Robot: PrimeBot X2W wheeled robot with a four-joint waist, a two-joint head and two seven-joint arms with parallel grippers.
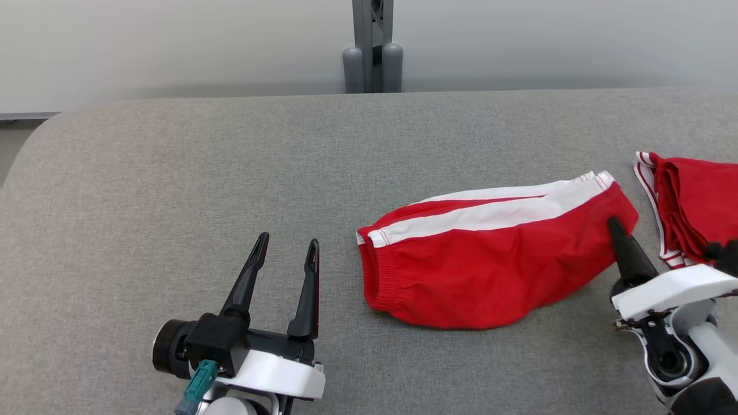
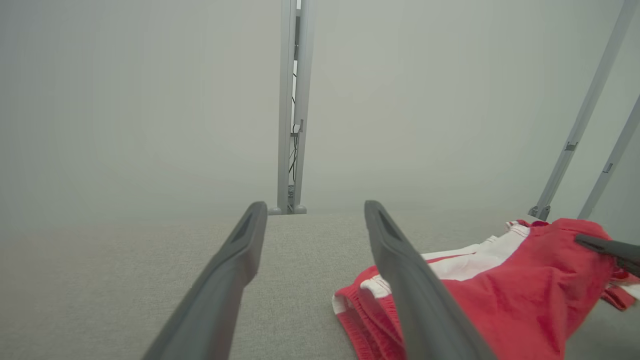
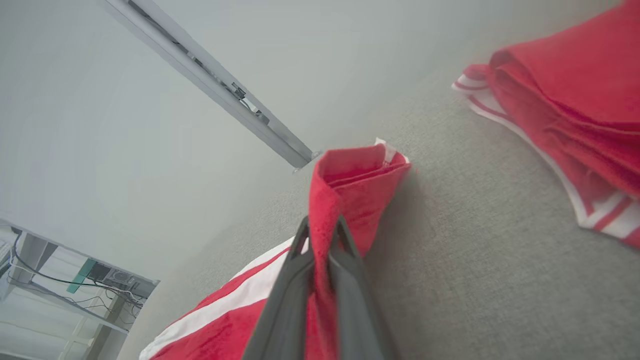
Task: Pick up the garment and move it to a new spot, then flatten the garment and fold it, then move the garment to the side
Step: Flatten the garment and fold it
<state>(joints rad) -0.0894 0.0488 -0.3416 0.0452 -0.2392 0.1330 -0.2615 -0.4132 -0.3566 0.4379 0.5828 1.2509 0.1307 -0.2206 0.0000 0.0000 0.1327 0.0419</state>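
The garment (image 1: pixel 490 265), a pair of red shorts with a broad white stripe down the side, lies between my two sets of jaws. One end of it is pinched in my right gripper (image 1: pixel 613 226), whose jaws are drawn in narrow on a fold of the red cloth. In my right wrist view that fold stands up past my fingertips (image 3: pixel 302 231), with a small white hem corner at its top. The cloth at the pinch is bunched and raised a little, and the rest of the garment trails away from these jaws and rests flat on the table (image 1: pixel 230 161).

The far end from that grip is the gathered elastic opening with its white trim. It lies to the right of my left gripper (image 1: pixel 288 240), near it but not touching. My left jaws stand wide apart with nothing between them but bare grey table. In my left wrist view the shorts start just beyond the right-hand finger (image 2: pixel 420 290), and that finger covers part of them.

On the other side of my right jaws, away from the held shorts, lies a second red garment (image 1: pixel 692 202) with thin white striped edging. It is folded in layers and sits apart from the one I hold.

Ahead of both jaws, past the table's far edge, a grey metal post (image 1: pixel 372 46) rises against a pale wall (image 1: pixel 173 46).
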